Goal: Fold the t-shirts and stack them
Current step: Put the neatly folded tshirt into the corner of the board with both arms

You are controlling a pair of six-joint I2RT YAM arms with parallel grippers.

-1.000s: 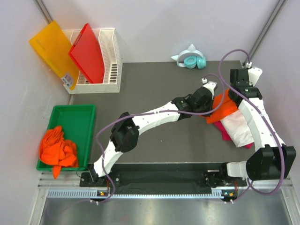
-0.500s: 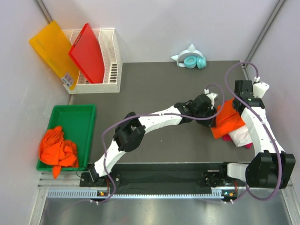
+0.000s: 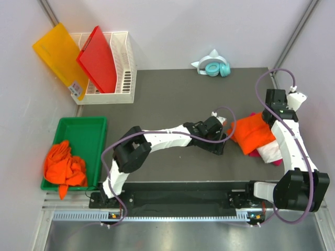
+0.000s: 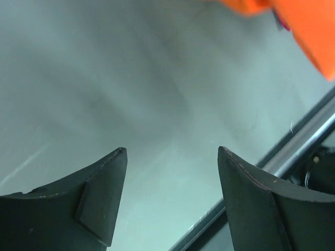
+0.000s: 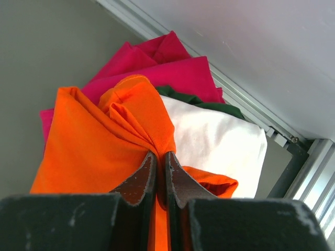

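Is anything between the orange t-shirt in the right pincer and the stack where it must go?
Nothing visible: the orange t-shirt hangs directly over the stack, with the right pincer shut on its fold.

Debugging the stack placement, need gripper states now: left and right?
left gripper: open, holding nothing.
right gripper: shut on the orange t-shirt, pinching a fold of it.

White arms (image 3: 167, 137) with black joints carry purple cables (image 3: 256, 90).
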